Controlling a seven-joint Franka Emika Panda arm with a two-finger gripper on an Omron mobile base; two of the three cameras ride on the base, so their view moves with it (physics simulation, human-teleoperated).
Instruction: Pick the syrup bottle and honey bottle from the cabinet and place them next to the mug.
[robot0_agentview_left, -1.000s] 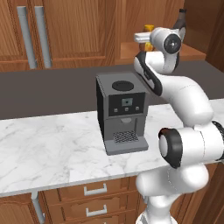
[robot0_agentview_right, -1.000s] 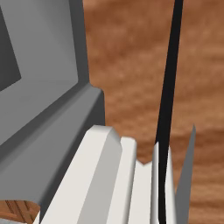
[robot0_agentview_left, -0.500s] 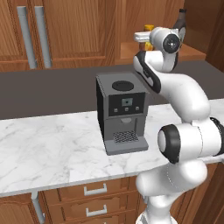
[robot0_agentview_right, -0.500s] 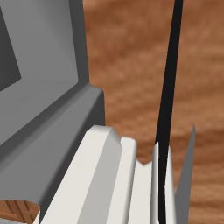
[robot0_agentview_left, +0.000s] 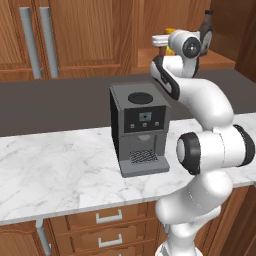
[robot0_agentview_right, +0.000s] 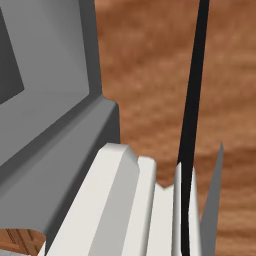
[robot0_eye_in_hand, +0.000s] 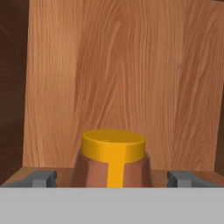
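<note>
A: Where's the honey bottle (robot0_eye_in_hand: 113, 158)?

B: Upright on the cabinet (robot0_eye_in_hand: 122, 78) floor, near the middle of its width. In the hand view it sits dead ahead of the gripper (robot0_eye_in_hand: 113, 178), between the two fingers (robot0_eye_in_hand: 40, 178), one on either side of its body.

A: Jaws?

B: Apart, not touching it. I judge a straight closing would catch it across its width.

A: And the syrup bottle (robot0_agentview_left: 206, 31)?

B: Standing to the right, further along the shelf.

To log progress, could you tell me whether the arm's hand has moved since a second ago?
Yes. The hand has shifted slightly, up in the cabinet at the honey bottle.
</note>
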